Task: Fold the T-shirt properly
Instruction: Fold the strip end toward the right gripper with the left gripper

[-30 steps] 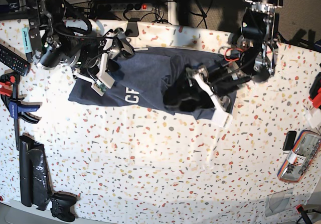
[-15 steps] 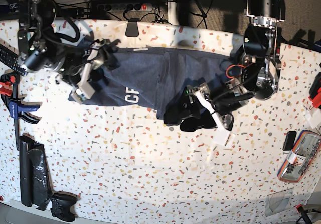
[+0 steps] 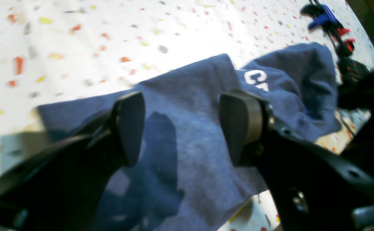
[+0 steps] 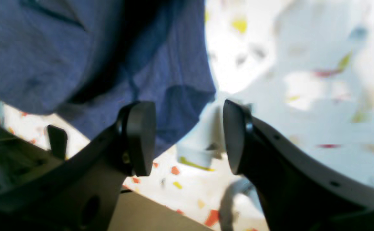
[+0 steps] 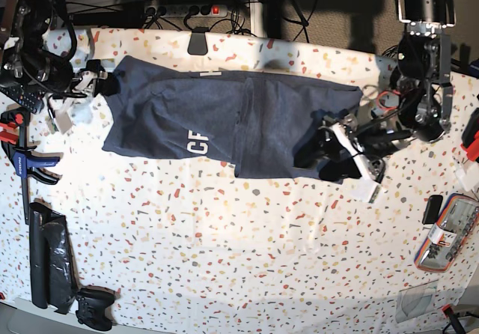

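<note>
The navy-blue T-shirt point(image 5: 224, 117) lies spread across the back of the speckled table point(image 5: 239, 259), with white letters point(image 5: 196, 141) showing near its front edge. My left gripper point(image 5: 320, 156) is part open above the shirt, near its right front corner. In the left wrist view the part-open gripper point(image 3: 183, 128) hovers over blue cloth point(image 3: 190, 96), with nothing held. My right gripper point(image 5: 96, 82) is at the shirt's left back corner. In the right wrist view it point(image 4: 187, 138) is part open and empty, with the shirt's edge point(image 4: 77, 48) above and to its left.
A blue and black clamp point(image 5: 22, 154) sits at the left edge. A black bag point(image 5: 49, 255) and a gamepad point(image 5: 93, 308) lie at the front left. A pouch point(image 5: 447, 233) lies at the right. A power strip point(image 5: 187, 10) and cables run along the back.
Both arms pulled outward: the left arm went right and toward the front, the right arm went left. The shirt has settled flatter, and its left part is uncovered.
</note>
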### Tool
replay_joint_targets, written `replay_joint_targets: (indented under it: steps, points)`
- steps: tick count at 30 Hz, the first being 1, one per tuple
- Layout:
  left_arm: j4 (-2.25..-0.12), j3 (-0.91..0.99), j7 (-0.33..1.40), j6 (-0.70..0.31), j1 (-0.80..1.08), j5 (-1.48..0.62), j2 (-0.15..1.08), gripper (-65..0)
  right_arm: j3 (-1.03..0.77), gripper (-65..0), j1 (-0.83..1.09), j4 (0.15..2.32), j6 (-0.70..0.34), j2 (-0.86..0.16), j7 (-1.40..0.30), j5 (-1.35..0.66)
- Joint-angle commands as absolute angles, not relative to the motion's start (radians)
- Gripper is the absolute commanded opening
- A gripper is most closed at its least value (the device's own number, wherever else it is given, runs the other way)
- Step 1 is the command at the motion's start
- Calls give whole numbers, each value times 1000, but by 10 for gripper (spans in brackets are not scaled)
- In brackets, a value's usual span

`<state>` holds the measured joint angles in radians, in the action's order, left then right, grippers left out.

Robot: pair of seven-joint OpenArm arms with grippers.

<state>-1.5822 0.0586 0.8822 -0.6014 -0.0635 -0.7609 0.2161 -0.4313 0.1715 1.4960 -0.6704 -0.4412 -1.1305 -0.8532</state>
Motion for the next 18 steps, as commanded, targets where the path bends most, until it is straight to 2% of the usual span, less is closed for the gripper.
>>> replay_joint_targets:
  steps: [1,8,14,18]
  points:
    - [-1602,72,859,-605,-79,-786,222,-261,-436,-316,153,1491,-689,-457,-1114,-876]
    - [-1602,91,859,-606,-44,-785,222,-261,-430,-316,81,1360,-698,-456,-1071,-874]
    - [-1601,91,859,-606,-13,-779,222,-261,-366,-317,45,1312,-698,-456,-1121,-942]
    - [-1601,91,858,-606,-13,-759,222,-261,-313,-372,45,1312,-698,-456,-1119,-1015]
